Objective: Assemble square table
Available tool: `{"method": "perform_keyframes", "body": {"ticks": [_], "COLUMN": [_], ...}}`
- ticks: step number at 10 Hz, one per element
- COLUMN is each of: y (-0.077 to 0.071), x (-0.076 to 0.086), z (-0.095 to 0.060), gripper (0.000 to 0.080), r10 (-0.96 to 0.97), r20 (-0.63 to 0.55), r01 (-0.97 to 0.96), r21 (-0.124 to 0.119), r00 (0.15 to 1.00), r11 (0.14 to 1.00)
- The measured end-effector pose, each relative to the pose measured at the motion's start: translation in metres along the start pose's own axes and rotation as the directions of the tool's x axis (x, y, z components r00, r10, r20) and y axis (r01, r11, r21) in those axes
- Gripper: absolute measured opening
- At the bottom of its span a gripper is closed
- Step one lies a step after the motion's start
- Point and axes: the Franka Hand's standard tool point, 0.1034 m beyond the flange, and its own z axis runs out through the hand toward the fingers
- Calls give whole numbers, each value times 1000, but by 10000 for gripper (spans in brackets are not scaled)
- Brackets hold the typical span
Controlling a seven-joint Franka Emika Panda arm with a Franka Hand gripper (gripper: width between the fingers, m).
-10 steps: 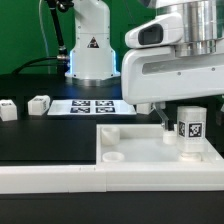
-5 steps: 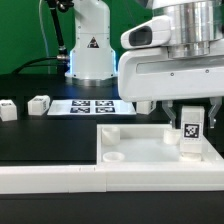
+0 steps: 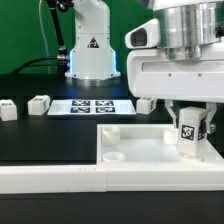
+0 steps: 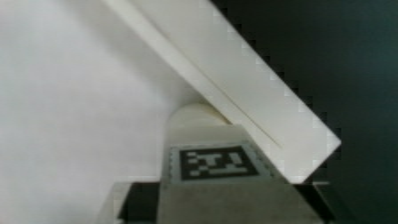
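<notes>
**Exterior view.** Gripper (image 3: 190, 126) sits low over the exterior view's right end of the square table top (image 3: 140, 140). Its fingers are pressed to both sides of the tagged leg (image 3: 190, 137) — a narrow gap, firm hold. The leg leans a little, its lower end inside the tray near the raised rim at the front corner on that side. Whether it meets a socket is hidden. There is bare tray floor toward the exterior view's left, with a round socket (image 3: 112, 156) at the front corner there. The L-shaped wall (image 3: 50, 180) runs along the front, and the top looks set against it. Three loose legs lie well apart from the top, on black table beside the marker board (image 3: 95, 105).

**Wrist view.** The leg (image 4: 217, 160) shows its tag face-on, with grey fingers (image 4: 139, 203) flanking it. The rim (image 4: 231, 80) cuts diagonally just past the leg's far end — white tray floor on one side, black table on the other.
</notes>
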Motion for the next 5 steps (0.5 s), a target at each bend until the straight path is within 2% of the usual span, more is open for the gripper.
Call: {"method": "perform_keyframes", "body": {"ticks": [1, 2, 3, 5], "y": [2, 2, 2, 1], "x": [2, 2, 2, 0], "z": [0, 0, 0, 1], "gripper": [294, 294, 294, 294], "r10": [213, 349, 414, 449], "r20": [23, 59, 72, 76], "r01": [-214, -352, -418, -454], "r21": [48, 59, 58, 56], "r00": [977, 935, 908, 890], "r11": [976, 934, 907, 889]}}
